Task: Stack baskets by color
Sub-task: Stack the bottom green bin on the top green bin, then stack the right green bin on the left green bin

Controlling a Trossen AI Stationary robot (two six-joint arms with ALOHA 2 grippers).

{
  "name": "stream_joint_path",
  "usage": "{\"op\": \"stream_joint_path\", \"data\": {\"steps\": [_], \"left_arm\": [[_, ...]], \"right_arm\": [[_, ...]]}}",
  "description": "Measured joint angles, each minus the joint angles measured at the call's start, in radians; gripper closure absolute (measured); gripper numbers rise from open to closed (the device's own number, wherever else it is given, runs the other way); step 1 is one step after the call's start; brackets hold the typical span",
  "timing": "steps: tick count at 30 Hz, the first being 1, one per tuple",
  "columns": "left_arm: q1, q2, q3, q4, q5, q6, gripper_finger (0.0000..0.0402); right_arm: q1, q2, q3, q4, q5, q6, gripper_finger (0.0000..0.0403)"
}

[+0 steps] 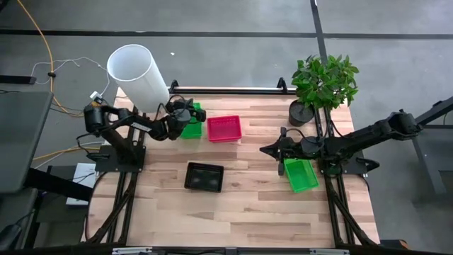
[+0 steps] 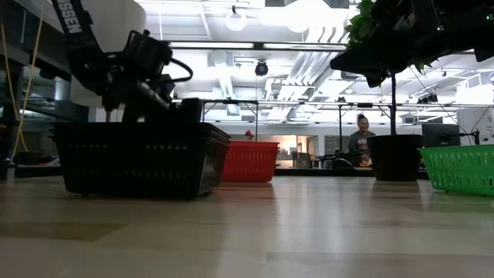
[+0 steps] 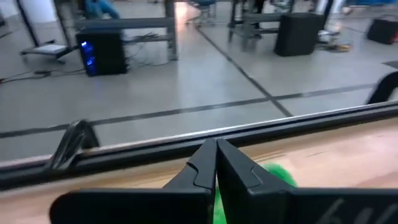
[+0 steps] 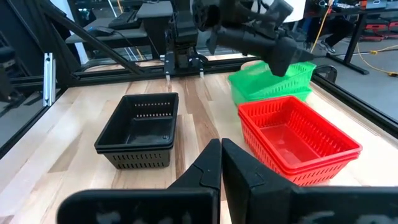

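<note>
Green baskets (image 1: 192, 130) stand nested at the far left of the table, beside a pink stack (image 1: 224, 128). Nearer the front sits a black basket (image 1: 204, 176), and a single green basket (image 1: 301, 174) lies at the right. My left gripper (image 1: 190, 110) is shut and points almost level toward the far edge, just over the far-left green baskets (image 4: 273, 84). My right gripper (image 4: 219, 146) hangs shut above the table with nothing in it, to the left of the single green basket and facing the pink stack (image 4: 298, 137). My left gripper (image 3: 216, 149) is shut right over the green baskets' rim (image 3: 277, 174). The fingers themselves hide the spot below them, so I cannot tell whether it touches the rim.
A large white cylinder (image 1: 138, 71) stands at the far left corner. A potted plant (image 1: 322, 85) stands at the far right. A black rail (image 1: 226, 91) runs along the far edge. Bare wood lies at the front (image 1: 233, 219). A person (image 2: 360, 139) is in the room beyond.
</note>
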Motion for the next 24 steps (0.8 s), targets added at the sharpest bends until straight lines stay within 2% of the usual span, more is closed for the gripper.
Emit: {"op": "stream_joint_path", "data": {"steps": [3, 8, 13, 18, 22, 24], "left_arm": [[0.005, 0.026, 0.0, -0.001, -0.024, -0.038, 0.0401], [0.002, 0.036, 0.0, 0.022, -0.001, -0.047, 0.0401], [-0.025, -0.019, 0.0, 0.11, 0.057, 0.018, 0.0401], [-0.087, -0.119, 0.0, 0.175, 0.271, 0.211, 0.0401], [-0.178, -0.225, 0.0, 0.12, 0.514, 0.342, 0.0401], [-0.243, -0.288, 0.0, 0.067, 0.595, 0.368, 0.0401]], "right_arm": [[0.0, 0.0, 0.0, 0.0, 0.0, 0.0, 0.0402], [0.0, 0.0, 0.0, 0.0, 0.0, 0.0, 0.0402], [0.0, 0.0, 0.0, 0.001, 0.0, 0.0, 0.0402], [0.0, 0.0, 0.0, 0.001, 0.0, 0.0, 0.0402], [0.0, 0.0, 0.0, 0.002, 0.0, 0.013, 0.0402], [0.0, 0.0, 0.0, 0.004, -0.001, 0.023, 0.0402]]}}
